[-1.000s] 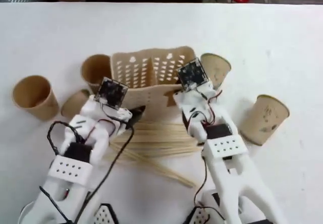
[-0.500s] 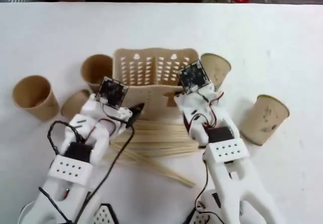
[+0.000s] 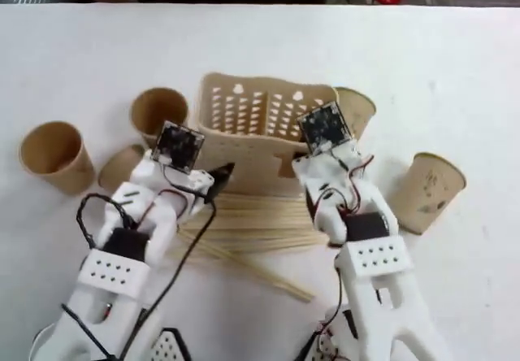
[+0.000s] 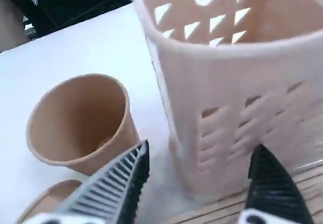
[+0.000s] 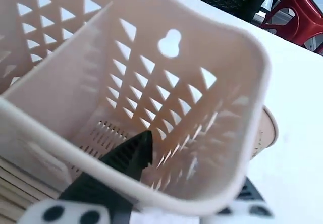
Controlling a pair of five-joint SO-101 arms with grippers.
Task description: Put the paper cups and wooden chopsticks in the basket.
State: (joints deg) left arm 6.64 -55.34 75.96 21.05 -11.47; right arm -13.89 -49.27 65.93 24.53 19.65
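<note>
Beige basket (image 5: 202, 90) wall inside right gripper (image 5: 196, 164)

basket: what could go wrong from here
The right gripper grips the basket by its near wall only, so it may tip or shove the paper cup behind its corner. The open left gripper hangs close to a second cup, which it could knock over. The chopsticks by the base may scatter.

Outer finger of my right gripper (image 5: 196, 167) — mostly lost behind the beige perforated plastic basket (image 5: 255, 67) wall. Brown paper cup (image 5: 266, 132) just peeks past it; pale wooden chopsticks (image 3: 252, 219) lie partly hidden under my arms.
</note>
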